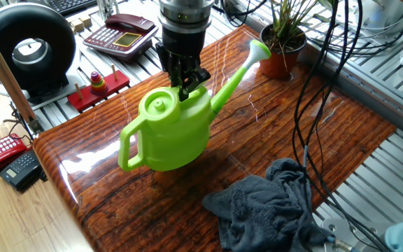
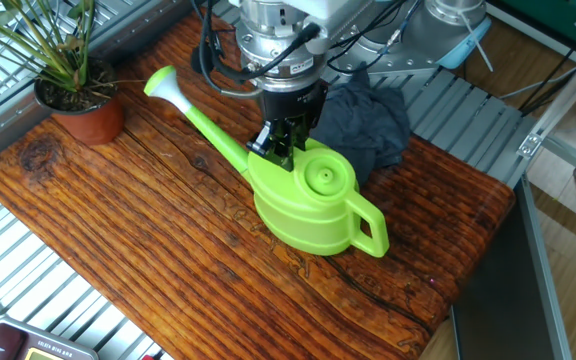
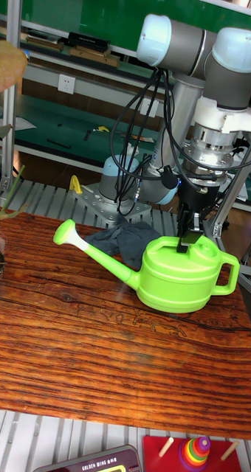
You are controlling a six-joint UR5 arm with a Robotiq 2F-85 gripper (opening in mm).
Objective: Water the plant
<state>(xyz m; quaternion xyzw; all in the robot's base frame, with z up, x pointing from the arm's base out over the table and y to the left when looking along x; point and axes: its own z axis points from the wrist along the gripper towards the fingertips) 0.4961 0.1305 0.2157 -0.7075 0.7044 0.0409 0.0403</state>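
Table: I am looking at a glossy, dark-grained wooden table (image 1: pixel 152 203) sitting on a ribbed metal bench, with cables hanging over it.
Watering can: a bright green watering can (image 1: pixel 170 129) is held near the middle of the wood, its loop handle pointing away from the plant; its base is lifted just off the table.
Gripper: the gripper (image 1: pixel 185 86) is reaching straight down, its dark fingers pinching the can's top rim just beside the round filler cap.
Spout: the long spout (image 2: pixel 193 115) is angling up toward the plant, its flared tip stopping near the pot.
Plant: the plant (image 2: pixel 73 100) is standing upright at the table's edge, thin green leaves in a terracotta pot.
Cloth: a crumpled dark grey cloth (image 1: pixel 271 210) is lying beyond the can.
Clutter: a red telephone (image 1: pixel 121 35) is resting off the wood.
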